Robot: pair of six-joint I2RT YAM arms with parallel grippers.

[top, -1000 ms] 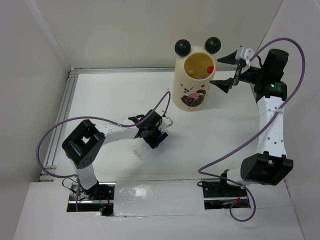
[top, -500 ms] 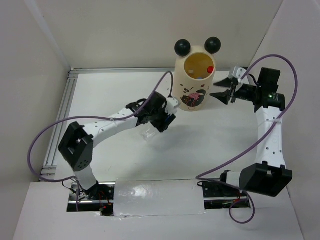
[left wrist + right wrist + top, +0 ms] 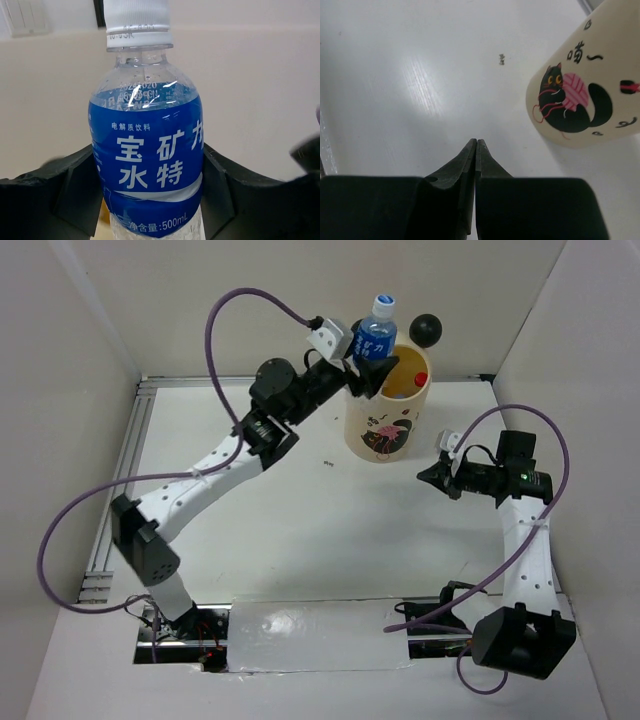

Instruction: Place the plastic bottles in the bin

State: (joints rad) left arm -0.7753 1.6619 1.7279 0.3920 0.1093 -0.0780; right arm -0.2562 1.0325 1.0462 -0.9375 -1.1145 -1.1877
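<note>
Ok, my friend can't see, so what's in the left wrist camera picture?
A clear plastic bottle with a blue label in white Chinese writing and a white cap fills the view, standing upright, squeezed between the two black fingers of the left pincer. Behind it is a plain cream wall.

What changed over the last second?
Left tool carried the blue-label bottle from mid-table up over the rim of the bin, still gripping it. Right tool pulled back from the bin and shut empty. Bin and red cap inside stayed put.
</note>
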